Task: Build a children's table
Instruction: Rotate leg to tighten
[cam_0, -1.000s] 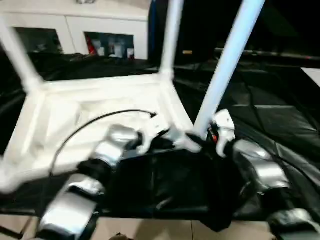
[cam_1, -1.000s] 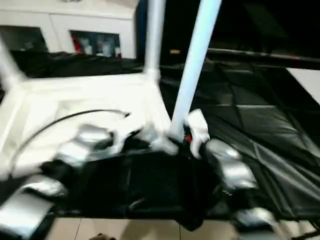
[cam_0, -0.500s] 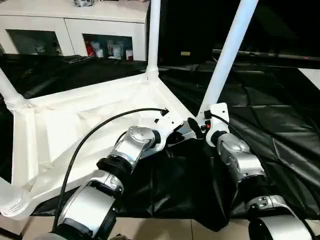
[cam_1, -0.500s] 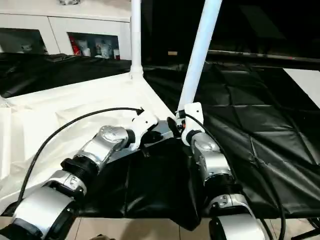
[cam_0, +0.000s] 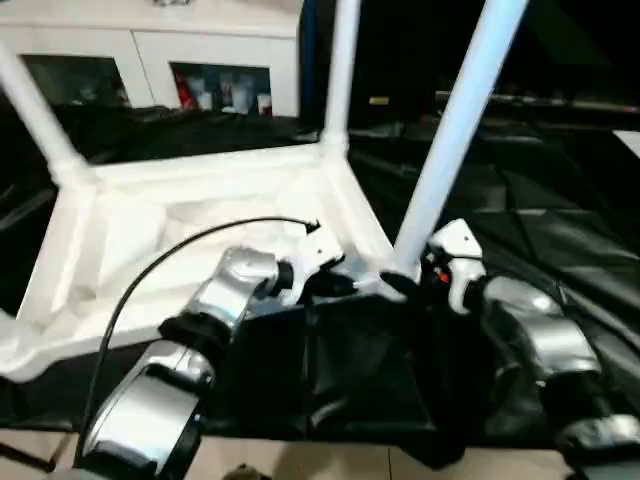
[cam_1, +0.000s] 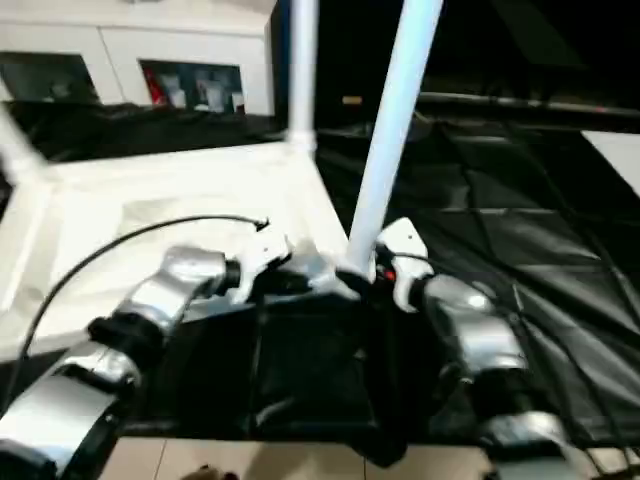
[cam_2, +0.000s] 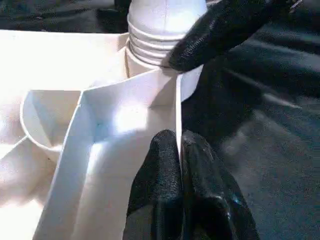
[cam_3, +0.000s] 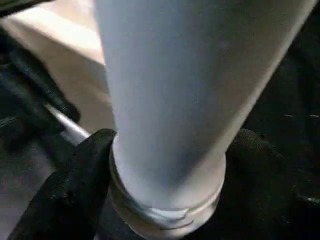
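Observation:
The children's table top (cam_0: 200, 200) lies upside down on black cloth, white, with legs standing up from its corner sockets. The nearest leg (cam_0: 455, 130) rises tilted from the near right corner. Another leg (cam_0: 340, 70) stands at the far corner, and a third (cam_0: 40, 120) at the left. My left gripper (cam_2: 180, 165) is shut on the thin rim wall of the top, just beside that near corner socket. My right gripper (cam_3: 170, 165) stands open around the base of the nearest leg (cam_3: 170, 90). One of its fingers (cam_2: 220, 30) rests against the ribbed collar.
Black cloth (cam_0: 560, 220) covers the work surface to the right and behind. A white cabinet (cam_0: 150, 50) with glass doors stands at the back left. A black cable (cam_0: 170, 255) arcs over my left forearm. Tan floor (cam_0: 300, 465) shows at the near edge.
The head views have swung, so the whole picture has shifted. Both grippers remain at the near right corner, the left still pinching the rim and the right around the leg's base.

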